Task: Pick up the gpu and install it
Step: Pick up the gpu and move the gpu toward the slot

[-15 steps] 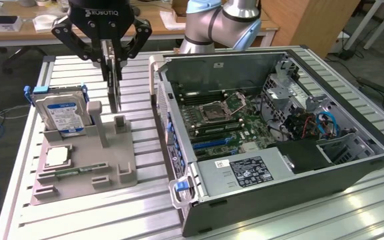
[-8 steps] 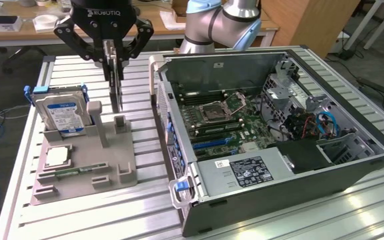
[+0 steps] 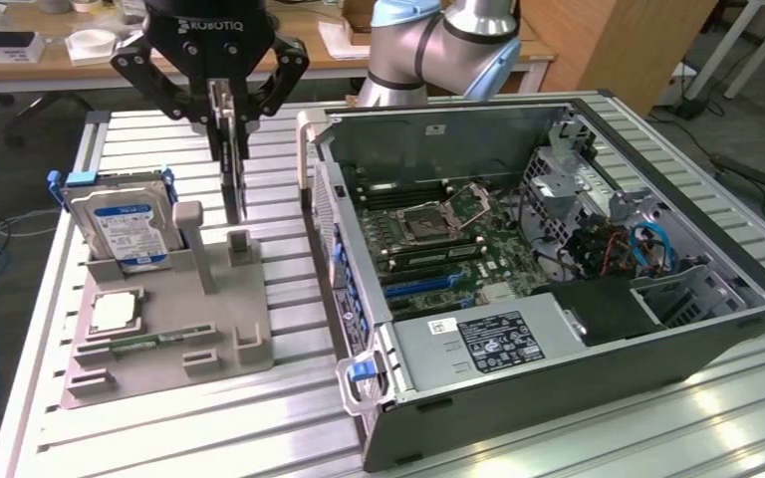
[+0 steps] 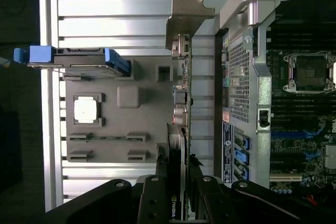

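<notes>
Exterior view: set high, off the arm [image 3: 422, 45], looking obliquely down across the bench [image 3: 156, 428]. Wide enough to take in the grey holder [image 3: 230, 334], the open case [image 3: 701, 329] and the wrist behind. Wrist view: mounted above the jaws, facing straight down past them and along the gpu [image 4: 176, 145], much nearer the bench. Shared by both: the holder, the hard drive [image 3: 124, 224], the processor chip [image 3: 115, 311], and the case's side with the socket [image 3: 433, 214].
</notes>
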Tool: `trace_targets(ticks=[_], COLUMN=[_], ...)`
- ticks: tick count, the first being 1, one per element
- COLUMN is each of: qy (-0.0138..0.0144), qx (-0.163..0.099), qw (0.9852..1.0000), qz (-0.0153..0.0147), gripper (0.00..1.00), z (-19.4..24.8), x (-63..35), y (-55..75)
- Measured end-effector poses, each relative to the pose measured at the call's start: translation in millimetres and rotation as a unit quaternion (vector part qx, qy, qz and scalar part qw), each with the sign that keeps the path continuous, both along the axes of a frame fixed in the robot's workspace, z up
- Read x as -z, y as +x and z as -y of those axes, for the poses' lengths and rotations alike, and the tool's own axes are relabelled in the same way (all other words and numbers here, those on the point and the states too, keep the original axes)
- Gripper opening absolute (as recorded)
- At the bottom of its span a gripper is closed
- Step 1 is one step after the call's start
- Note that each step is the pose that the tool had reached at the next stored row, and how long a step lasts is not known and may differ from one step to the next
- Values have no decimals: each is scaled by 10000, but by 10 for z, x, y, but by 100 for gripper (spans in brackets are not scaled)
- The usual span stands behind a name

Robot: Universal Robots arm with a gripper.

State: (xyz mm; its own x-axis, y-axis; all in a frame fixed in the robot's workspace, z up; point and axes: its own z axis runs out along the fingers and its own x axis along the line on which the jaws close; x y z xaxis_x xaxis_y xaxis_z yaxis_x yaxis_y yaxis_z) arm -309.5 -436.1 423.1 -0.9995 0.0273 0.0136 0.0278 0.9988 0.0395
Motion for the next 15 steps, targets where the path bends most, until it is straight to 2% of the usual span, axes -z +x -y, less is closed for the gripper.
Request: trace_targets(ticks=[15], qy=[8], qx=[1], qw=[10000], qz=[-1], gripper=[26], z=[0], x=[-1], y=[117])
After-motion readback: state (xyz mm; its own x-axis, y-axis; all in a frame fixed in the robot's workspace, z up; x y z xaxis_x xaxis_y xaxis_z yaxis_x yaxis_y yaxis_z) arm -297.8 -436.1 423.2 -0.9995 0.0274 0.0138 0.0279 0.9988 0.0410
